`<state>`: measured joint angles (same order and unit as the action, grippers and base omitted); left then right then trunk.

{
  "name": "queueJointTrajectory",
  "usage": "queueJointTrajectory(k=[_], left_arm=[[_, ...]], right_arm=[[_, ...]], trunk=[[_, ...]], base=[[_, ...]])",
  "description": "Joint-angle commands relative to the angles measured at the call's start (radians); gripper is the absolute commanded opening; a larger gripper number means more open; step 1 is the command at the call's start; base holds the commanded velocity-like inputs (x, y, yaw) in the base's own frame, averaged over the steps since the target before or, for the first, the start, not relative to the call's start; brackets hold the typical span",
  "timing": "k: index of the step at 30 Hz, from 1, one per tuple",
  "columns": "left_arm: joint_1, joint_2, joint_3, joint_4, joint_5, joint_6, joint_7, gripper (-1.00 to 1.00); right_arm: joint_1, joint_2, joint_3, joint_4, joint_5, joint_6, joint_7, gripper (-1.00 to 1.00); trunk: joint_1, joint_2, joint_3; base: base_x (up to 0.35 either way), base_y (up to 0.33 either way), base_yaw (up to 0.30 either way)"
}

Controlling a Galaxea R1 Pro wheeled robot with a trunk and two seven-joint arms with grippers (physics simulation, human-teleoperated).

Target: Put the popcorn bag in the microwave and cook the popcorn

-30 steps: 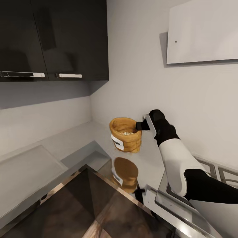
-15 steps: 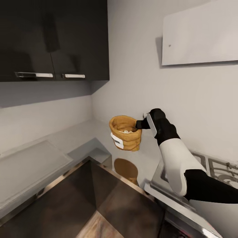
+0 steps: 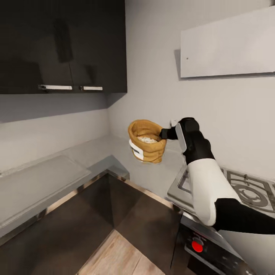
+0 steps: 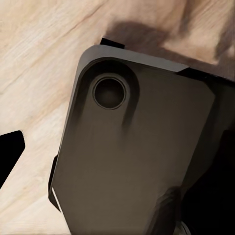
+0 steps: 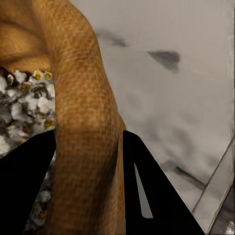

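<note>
Grey countertop (image 3: 152, 175) in a kitchen corner w/ two dark wall cabinets (image 3: 61, 46), one hob (image 3: 244, 191). We see one bag (image 3: 147, 141) of popcorn (image 3: 147, 139), lifted above it, our right gripper (image 3: 165, 133) clamped on its rim. Left gripper: empty.

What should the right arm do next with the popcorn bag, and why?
Probably keep carrying it, level: the right gripper pinches the popcorn bag by its rim, loose popcorn lies inside, and the bag seems to hang above the countertop.
</note>
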<state>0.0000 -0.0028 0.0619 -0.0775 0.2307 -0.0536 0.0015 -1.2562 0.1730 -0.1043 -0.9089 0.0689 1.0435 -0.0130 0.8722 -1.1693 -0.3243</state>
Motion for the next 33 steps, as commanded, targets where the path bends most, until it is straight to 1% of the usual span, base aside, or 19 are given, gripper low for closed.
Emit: queueJointTrajectory(k=[1,2,3,5,7,11,30,31,33], left_arm=[[0.000,-0.001,0.006,0.000,0.001,-0.002,0.000,1.00],[0.000,-0.001,0.005,0.000,0.001,-0.002,0.000,1.00],[0.000,-0.002,0.005,0.000,0.001,-0.002,0.000,1.00],[0.000,-0.002,0.005,0.001,0.001,-0.002,0.000,1.00],[0.000,-0.001,0.005,0.001,0.001,-0.002,0.000,1.00],[0.000,-0.001,0.006,0.001,0.001,-0.002,0.000,1.00],[0.000,0.000,0.006,0.003,0.002,-0.001,0.001,1.00],[0.000,0.000,0.006,0.003,0.002,-0.001,0.001,1.00],[0.000,0.000,0.006,0.004,0.002,-0.001,0.000,1.00]], right_arm=[[0.000,0.002,-0.056,-0.031,-0.001,0.004,0.002,-1.00],[-0.001,0.002,-0.074,-0.040,0.000,0.004,0.002,-1.00],[0.000,0.002,-0.084,-0.044,0.003,0.004,0.001,-1.00],[0.000,-0.001,-0.090,-0.047,0.005,0.004,0.000,-1.00],[0.000,-0.030,-0.092,-0.048,0.004,0.004,-0.001,-1.00],[-0.001,-0.054,-0.092,-0.048,0.013,0.004,-0.005,-1.00],[0.002,-0.056,-0.088,-0.033,0.017,0.004,-0.012,-1.00],[0.014,-0.057,-0.088,-0.032,0.018,0.004,-0.012,-1.00],[0.066,-0.058,-0.087,-0.032,0.020,0.004,-0.011,-1.00]], trunk=[[0.000,-0.001,-0.001],[0.000,-0.001,-0.001],[0.000,-0.001,-0.001],[0.000,-0.001,-0.001],[0.000,-0.001,-0.001],[0.000,-0.001,-0.001],[0.000,-0.001,-0.001],[0.000,-0.001,-0.001],[0.000,-0.001,-0.001]], base=[[-0.345,0.000,0.000],[-0.345,0.000,0.000],[-0.345,0.000,0.000],[-0.345,0.000,0.000],[-0.345,0.000,0.000],[-0.345,0.000,0.000],[-0.345,0.000,0.000],[-0.345,0.000,0.000],[-0.345,0.000,0.000]])
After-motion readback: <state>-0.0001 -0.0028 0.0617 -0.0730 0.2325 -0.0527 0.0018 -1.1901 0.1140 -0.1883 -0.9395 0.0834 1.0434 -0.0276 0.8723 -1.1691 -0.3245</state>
